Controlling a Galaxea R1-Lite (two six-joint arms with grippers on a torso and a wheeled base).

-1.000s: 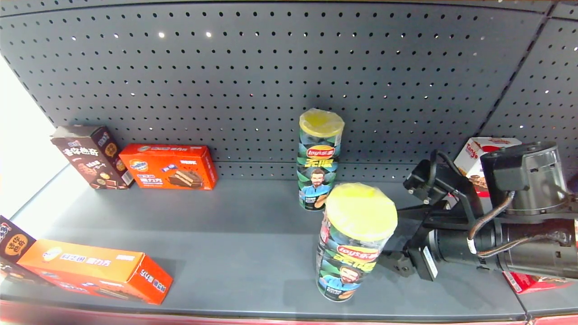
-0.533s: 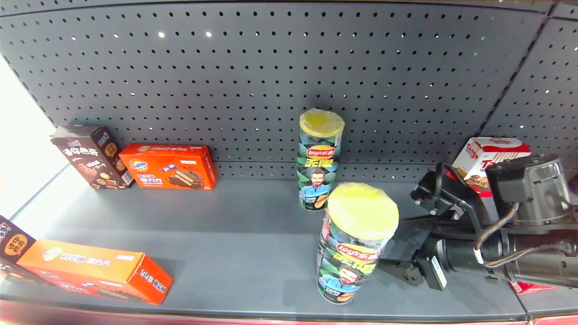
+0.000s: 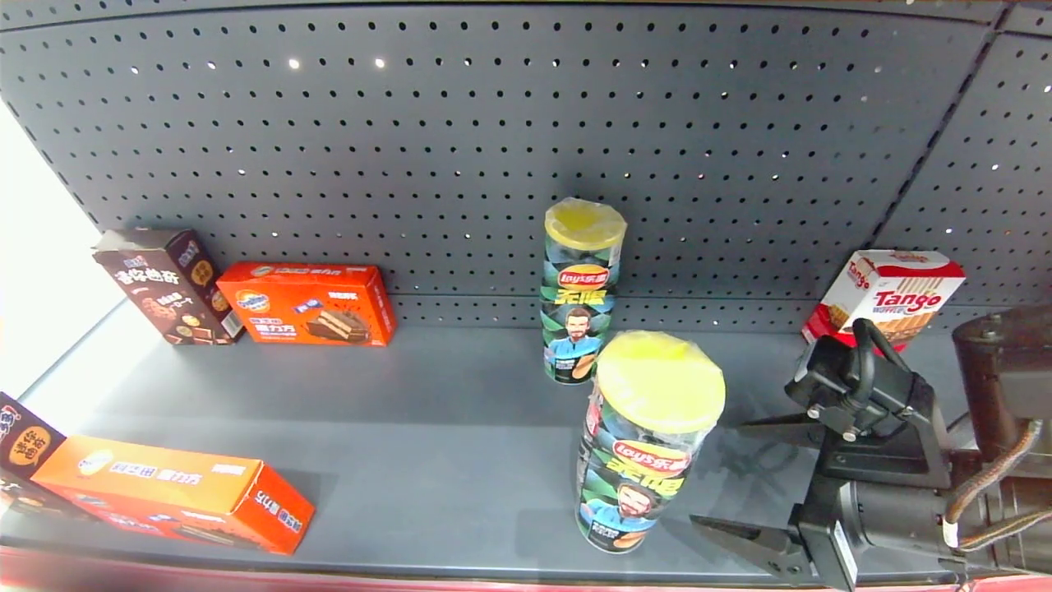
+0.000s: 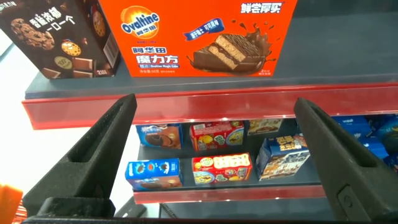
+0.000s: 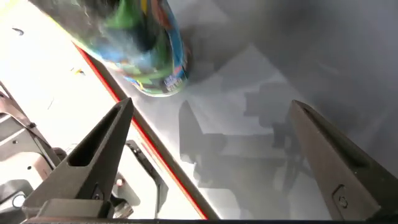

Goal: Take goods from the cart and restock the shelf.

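Head view: front chip can (image 3: 649, 448) upright, right jaws apart beside it (left jaws apart too).

Head view: chip cans (image 3: 582, 288) (image 3: 645, 444) 2, boxes (image 3: 308, 302) (image 3: 160, 284) (image 3: 173, 492) (image 3: 25, 444) (image 3: 892, 300) 5.

I've got my right arm low on the right side, wrist tilted downward, right gripper (image 3: 719, 473) pointing left with jaws spread wide, nothing held. My left gripper (image 4: 216, 102) is wide apart and empty too.
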